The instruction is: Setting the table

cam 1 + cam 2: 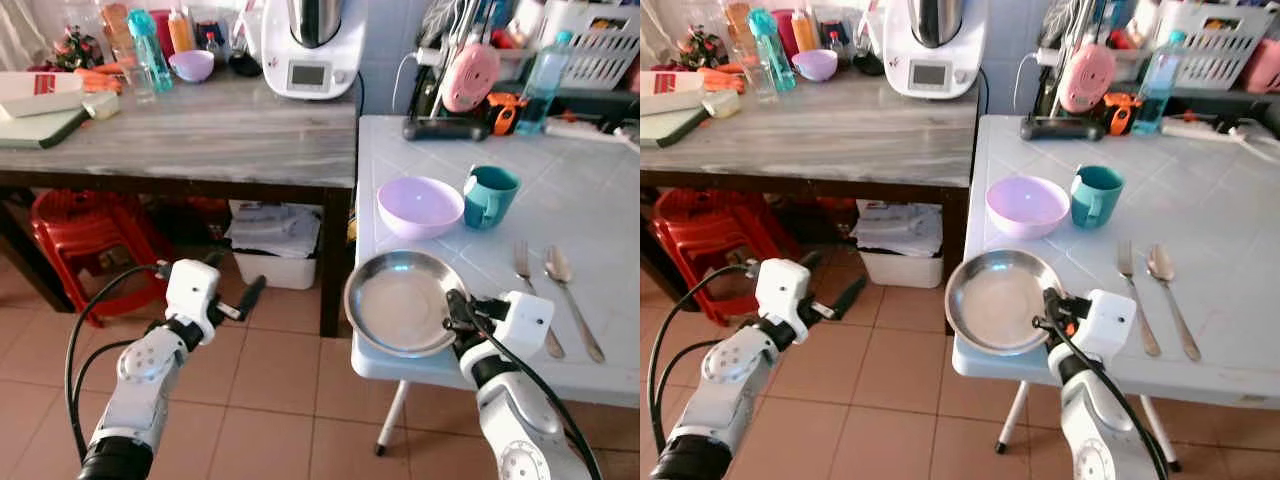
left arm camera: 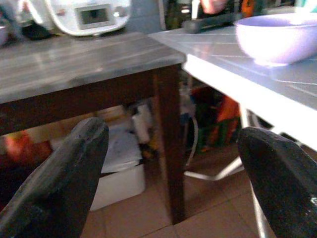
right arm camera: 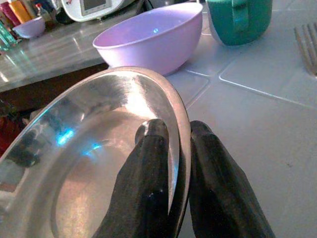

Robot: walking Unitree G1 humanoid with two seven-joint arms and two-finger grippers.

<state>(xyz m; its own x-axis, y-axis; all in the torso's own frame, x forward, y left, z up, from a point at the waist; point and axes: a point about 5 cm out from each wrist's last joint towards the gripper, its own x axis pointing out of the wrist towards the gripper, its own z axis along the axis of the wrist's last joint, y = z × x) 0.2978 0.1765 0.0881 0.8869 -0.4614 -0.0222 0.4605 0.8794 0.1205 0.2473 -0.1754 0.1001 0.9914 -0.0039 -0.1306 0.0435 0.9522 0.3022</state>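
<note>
Closest to the camera, the right gripper [image 1: 462, 322] has its two black fingers [image 3: 148, 183] closed on the rim of a steel plate [image 1: 400, 300], one finger inside the rim and one outside. This plate is at the near left corner of the white tiled table [image 1: 600, 190], and part of it seems to hang over the edge. Just behind it stands a lilac bowl [image 1: 420, 206], and beside the bowl a teal mug [image 1: 490, 195]. A fork [image 1: 530, 280] and a spoon [image 1: 570, 290] lie side by side to the right of the plate.

The left gripper [image 1: 243, 298] hangs over the floor tiles in front of the wooden counter [image 1: 200, 130], fingers wide apart and holding nothing.

The risk is probably in the thin pinch hold. Because the rim is smooth metal and only a small part is held, the plate could turn or slip between the fingers. If the fingers let go while it overhangs the corner, it may tip to the floor. A push forward could also knock it against the bowl.
</note>
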